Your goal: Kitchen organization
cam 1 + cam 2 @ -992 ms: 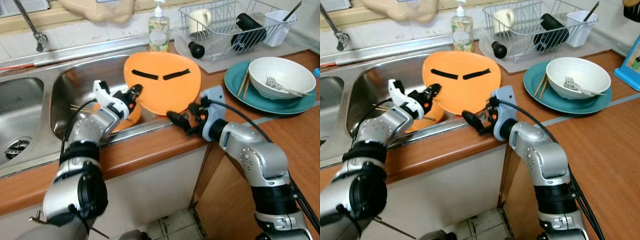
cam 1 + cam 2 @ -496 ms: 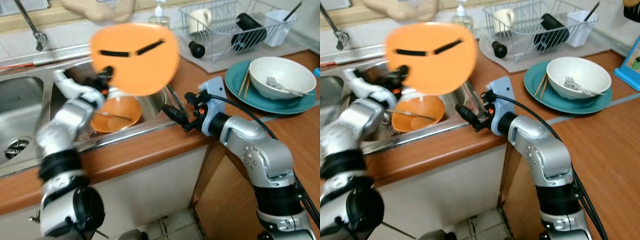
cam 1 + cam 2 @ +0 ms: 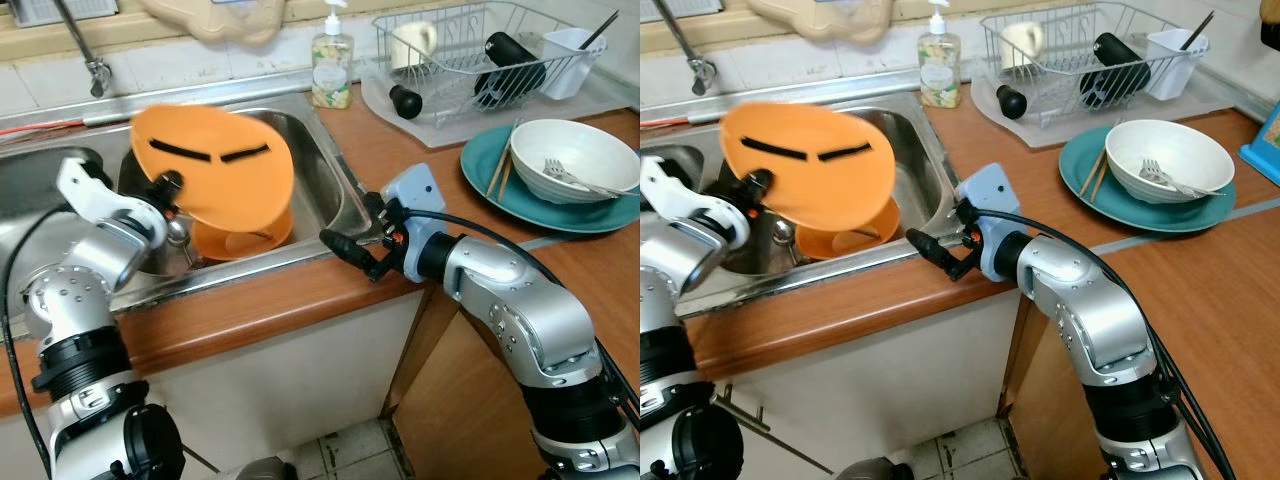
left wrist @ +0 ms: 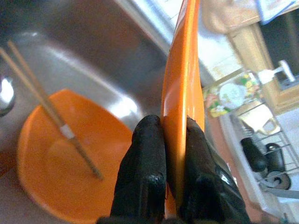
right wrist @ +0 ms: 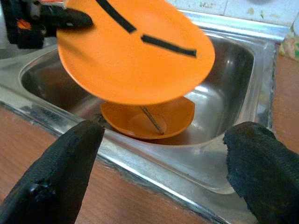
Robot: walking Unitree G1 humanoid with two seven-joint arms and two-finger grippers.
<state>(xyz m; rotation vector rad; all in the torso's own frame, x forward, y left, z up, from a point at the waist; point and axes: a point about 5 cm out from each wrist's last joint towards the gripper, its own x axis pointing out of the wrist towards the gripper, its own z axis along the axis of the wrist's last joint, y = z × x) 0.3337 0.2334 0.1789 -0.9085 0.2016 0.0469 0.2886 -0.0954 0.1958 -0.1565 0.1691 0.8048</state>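
Note:
My left gripper point(image 3: 166, 187) is shut on the rim of an orange plate point(image 3: 215, 170) with two black stripes, holding it tilted above the right sink basin point(image 3: 332, 185). In the left wrist view the two black fingers point(image 4: 145, 158) pinch the plate's edge point(image 4: 183, 84). Under the plate, on the basin floor, sits an orange bowl point(image 4: 51, 182) with wooden chopsticks point(image 4: 44, 116) lying in it. My right gripper point(image 3: 347, 250) stands open and holds nothing, hovering at the counter's front edge by the basin's near right corner and pointing toward the bowl point(image 5: 149, 119).
A soap bottle point(image 3: 331, 68) and a wire dish rack point(image 3: 480, 55) stand at the back of the counter, right of the sink. On the counter to the right, a teal plate point(image 3: 490, 185) carries a white bowl point(image 3: 575, 160) with a fork. A faucet point(image 3: 85, 50) and a second basin point(image 3: 30, 175) lie left.
My left gripper lifted the orange plate off the basin's right side, swung it left, and now holds it lower over the basin. The orange bowl came into sight. The right gripper crept slightly left.

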